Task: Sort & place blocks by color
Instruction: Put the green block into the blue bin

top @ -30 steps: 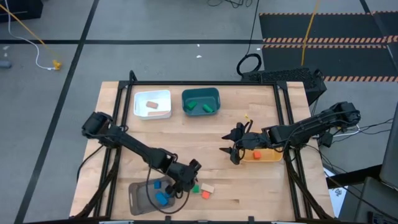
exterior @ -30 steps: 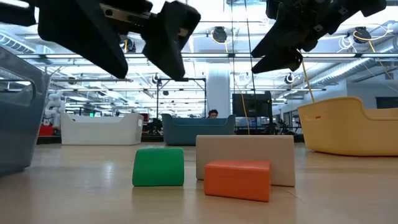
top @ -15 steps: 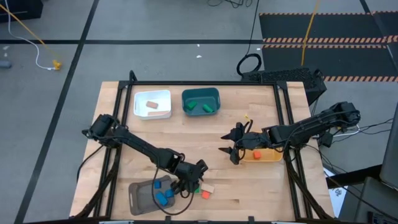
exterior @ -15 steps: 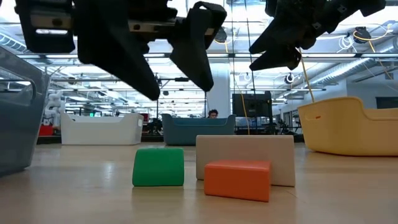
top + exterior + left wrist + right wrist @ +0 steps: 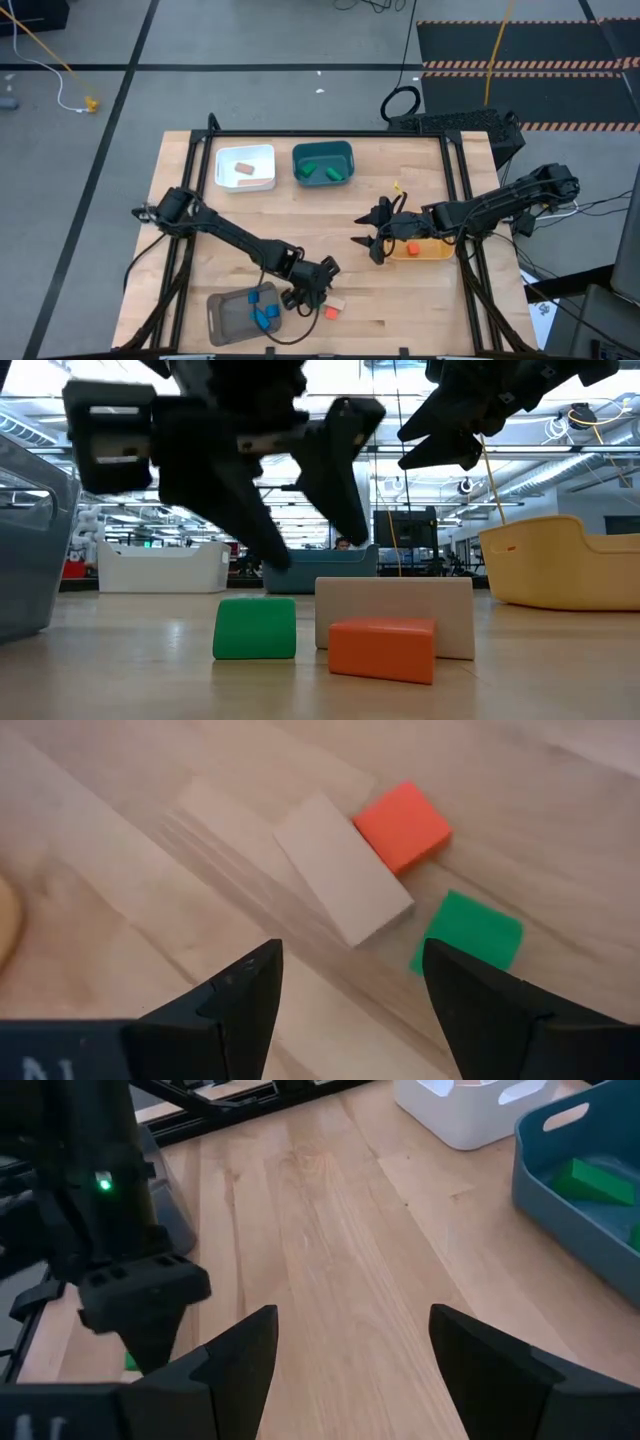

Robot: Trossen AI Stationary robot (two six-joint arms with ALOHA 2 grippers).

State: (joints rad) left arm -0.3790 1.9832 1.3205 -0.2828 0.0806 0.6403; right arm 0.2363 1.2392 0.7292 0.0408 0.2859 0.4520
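Observation:
Three loose blocks lie flat on the table near its front edge: a green one (image 5: pixel 468 932), a tan brick (image 5: pixel 345 870) and an orange one (image 5: pixel 402 825). The low view shows green (image 5: pixel 255 627), tan (image 5: pixel 395 600) and orange (image 5: pixel 382 648) close together. My left gripper (image 5: pixel 320 281) (image 5: pixel 350 982) hovers open just above them, touching nothing. My right gripper (image 5: pixel 368 244) (image 5: pixel 350 1342) is open in the air beside the yellow bin (image 5: pixel 437 251), which holds an orange block (image 5: pixel 411 247).
A grey bin (image 5: pixel 226 315) with blue blocks (image 5: pixel 263 316) sits left of the loose blocks. At the far edge stand a white bin (image 5: pixel 245 167) holding a tan block and a teal bin (image 5: pixel 323 163) holding green blocks. Bare wood lies between the two arms.
My left gripper has moved from just right of the grey bin toward the table's right, ending over the three loose blocks, and it has come lower, still open. The blocks have not moved.

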